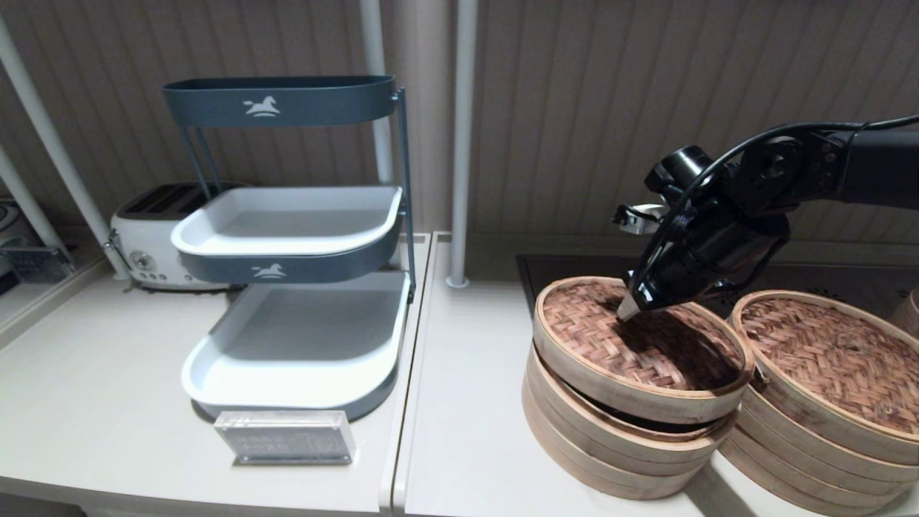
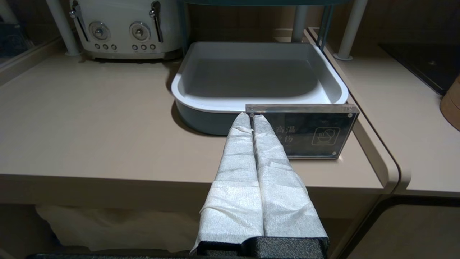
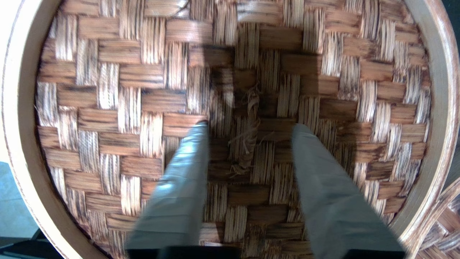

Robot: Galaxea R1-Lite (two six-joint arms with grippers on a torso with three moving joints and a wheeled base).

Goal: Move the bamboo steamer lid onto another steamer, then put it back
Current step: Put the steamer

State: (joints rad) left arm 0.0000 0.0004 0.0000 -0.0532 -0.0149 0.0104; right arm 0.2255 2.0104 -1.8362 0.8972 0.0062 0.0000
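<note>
The bamboo steamer lid [image 1: 639,345], reddish-brown weave in a pale rim, lies tilted on the left stack of bamboo rings [image 1: 610,445], with a dark gap under its near edge. My right gripper [image 1: 628,309] hangs just over it and is open. In the right wrist view its grey fingers [image 3: 187,162] straddle the lid's small twisted centre loop [image 3: 251,122] without closing on it. Another steamer [image 1: 826,388] stands lidded to the right, touching the left stack. My left gripper [image 2: 251,117] is shut and empty, parked before the counter's front edge.
A tiered grey-and-white tray rack [image 1: 287,287] fills the counter's left half, with a clear acrylic sign [image 1: 285,436] in front and a white toaster [image 1: 154,244] behind. A white pole [image 1: 459,143] rises at mid-counter. A dark cooktop [image 1: 567,269] lies behind the steamers.
</note>
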